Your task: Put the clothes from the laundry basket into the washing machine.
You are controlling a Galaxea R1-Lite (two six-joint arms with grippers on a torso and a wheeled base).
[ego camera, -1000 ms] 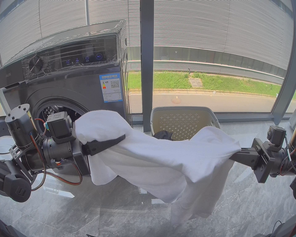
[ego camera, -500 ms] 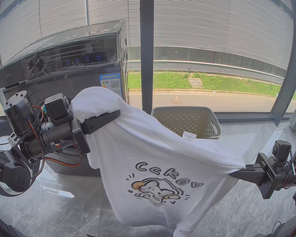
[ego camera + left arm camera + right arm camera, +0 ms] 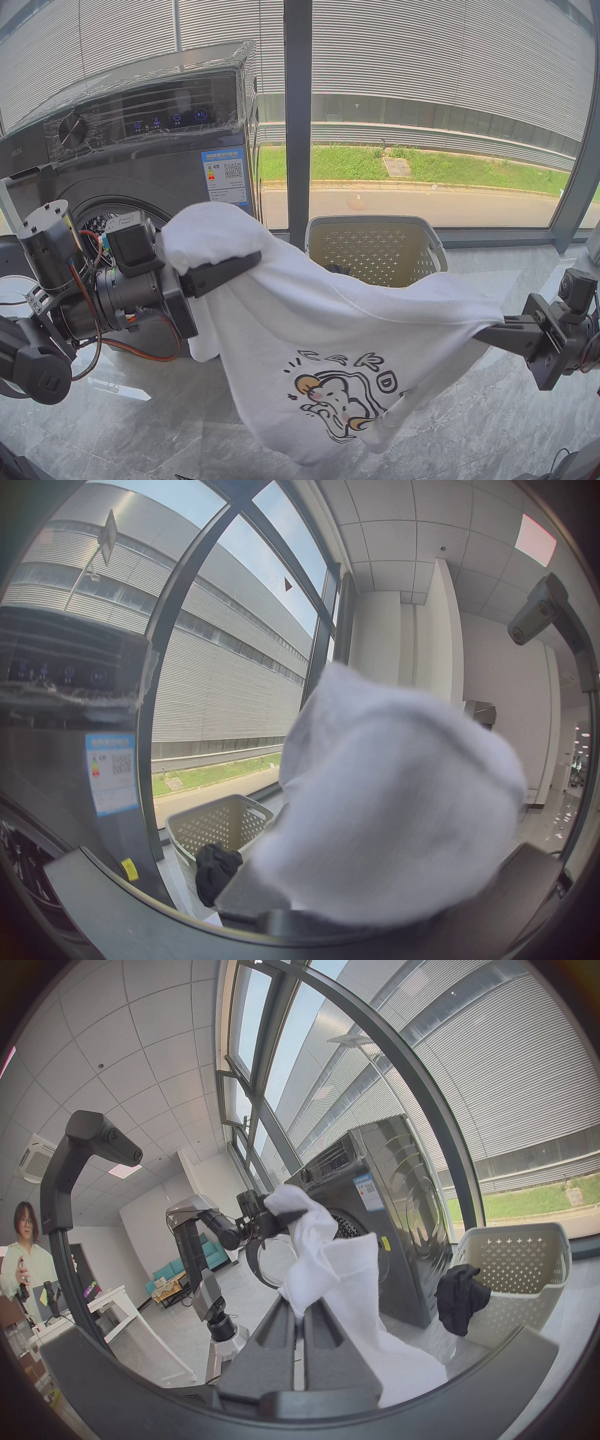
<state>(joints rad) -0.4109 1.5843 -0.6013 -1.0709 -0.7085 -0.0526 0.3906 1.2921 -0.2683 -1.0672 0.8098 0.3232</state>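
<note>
At the far left, what stands there?

That is a dark grey front-loading washing machine (image 3: 162, 169), with clear film over its control panel and its round drum opening (image 3: 100, 225) showing.

And right in front of it?

There the left gripper (image 3: 240, 267) sits level with the drum opening and just before it. Its black fingers are clamped on a bunched corner of a white cotton T-shirt (image 3: 325, 325) with a cartoon print. The bunch bulges over the upper finger.

Where does the T-shirt run from there?

It stretches rightward, away from the washing machine, as one wide sheet. The print faces the head camera and the lower part hangs towards the grey marble floor (image 3: 156, 425).

What lies behind that sheet?

A beige perforated plastic laundry basket (image 3: 375, 247) stands just right of the washing machine, beyond the dark window post (image 3: 298, 125). It is partly covered by the T-shirt's top edge. A crumpled black garment (image 3: 461, 1297) is draped over its rim.

And the far end?

The right gripper (image 3: 487, 334) is well to the right of the washing machine, past the laundry basket. Its fingers are pressed together on the T-shirt's other corner, and the right wrist view shows the cloth coming out from between them.
</note>
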